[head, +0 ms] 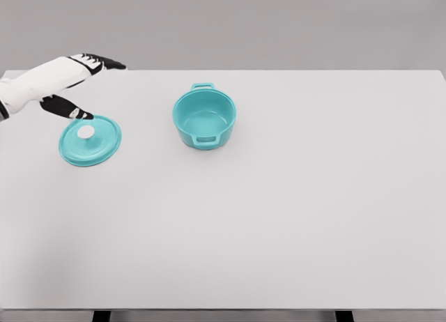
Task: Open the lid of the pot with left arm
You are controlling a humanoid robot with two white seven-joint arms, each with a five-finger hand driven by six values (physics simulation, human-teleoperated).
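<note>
- Head view: the counter (279,224) was a plain white surface filling most of the frame, with a grey wall behind it.
- The pot (204,118) stood upright on the counter, left of the middle and toward the far side. It was teal, uncovered, its interior visible, with one handle at the far rim and one at the near rim.
- The lid (90,140) lay flat on the counter, well apart from the pot and to its left. It was teal with a white knob (86,132) facing up.
- The left hand (78,85) came in from the left edge, just behind the lid. Its fingers were spread and grasped nothing; one dark fingertip (82,114) was just beside the lid's far rim, though contact could not be judged from this angle.
- Other fingers (108,63) pointed right, above the counter's far edge.
</note>
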